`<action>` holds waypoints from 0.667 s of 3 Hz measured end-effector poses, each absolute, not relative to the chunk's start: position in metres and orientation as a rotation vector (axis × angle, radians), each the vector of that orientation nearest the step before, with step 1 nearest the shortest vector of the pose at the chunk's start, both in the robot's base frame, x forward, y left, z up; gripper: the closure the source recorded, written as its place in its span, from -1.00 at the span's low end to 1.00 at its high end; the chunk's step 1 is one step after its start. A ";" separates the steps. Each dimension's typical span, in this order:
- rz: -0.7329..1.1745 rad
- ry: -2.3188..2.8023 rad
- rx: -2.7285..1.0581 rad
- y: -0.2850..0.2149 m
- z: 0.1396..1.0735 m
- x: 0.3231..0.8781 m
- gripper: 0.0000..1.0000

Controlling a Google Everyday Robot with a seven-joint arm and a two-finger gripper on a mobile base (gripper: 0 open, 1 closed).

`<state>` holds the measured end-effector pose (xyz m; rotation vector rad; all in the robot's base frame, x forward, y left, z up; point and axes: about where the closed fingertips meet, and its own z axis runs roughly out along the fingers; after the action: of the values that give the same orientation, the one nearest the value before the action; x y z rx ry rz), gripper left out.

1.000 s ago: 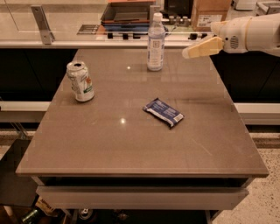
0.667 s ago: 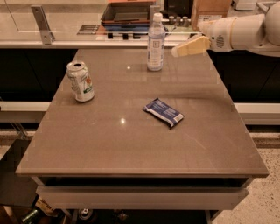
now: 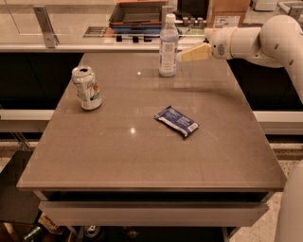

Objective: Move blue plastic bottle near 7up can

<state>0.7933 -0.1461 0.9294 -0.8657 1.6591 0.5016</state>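
Observation:
The blue plastic bottle (image 3: 168,46), clear with a white cap and a pale label, stands upright at the back middle of the table. The 7up can (image 3: 86,88), silver-white and dented with a green band, stands at the left of the table, well apart from the bottle. My gripper (image 3: 185,55) reaches in from the right on a white arm. Its tan fingers (image 3: 195,53) point left, just to the right of the bottle at mid height, close to it but holding nothing.
A flat dark blue snack packet (image 3: 176,121) lies near the middle of the brown table (image 3: 142,156). A counter with a tray (image 3: 137,14) and a cardboard box (image 3: 229,12) runs behind the table. My arm (image 3: 265,40) spans the back right corner.
My gripper has moved left along the back of the table, from well right of the bottle to just beside it. The bottle, can and packet have not moved.

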 end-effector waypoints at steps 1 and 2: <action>0.502 1.659 -0.866 -0.146 0.929 0.793 -1.00; 0.547 1.658 -0.871 -0.136 0.920 0.793 -1.00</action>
<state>0.7933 -0.1364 0.9195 -0.8706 1.6579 0.5468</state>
